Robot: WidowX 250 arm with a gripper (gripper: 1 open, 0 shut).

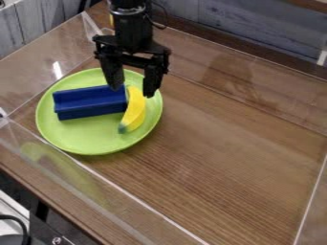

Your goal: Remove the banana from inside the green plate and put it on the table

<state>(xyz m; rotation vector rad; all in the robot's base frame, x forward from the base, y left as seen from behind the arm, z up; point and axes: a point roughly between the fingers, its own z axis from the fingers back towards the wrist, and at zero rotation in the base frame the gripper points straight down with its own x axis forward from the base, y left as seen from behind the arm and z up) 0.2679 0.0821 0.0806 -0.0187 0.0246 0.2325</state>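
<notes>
The small yellow banana (134, 109) lies in the right half of the round green plate (76, 134), its greenish tip toward the front. My black gripper (133, 82) hangs straight down over the banana's upper end, open, with one finger on each side and nothing held between them. The fingertips are close above the plate's far right part. The plate rests on the brown wood-grain table (230, 124).
A blue rectangular block (88, 101) lies in the plate just left of the banana. Clear acrylic walls (76, 182) edge the tabletop at the front and left. Bare wood stretches to the right of the plate.
</notes>
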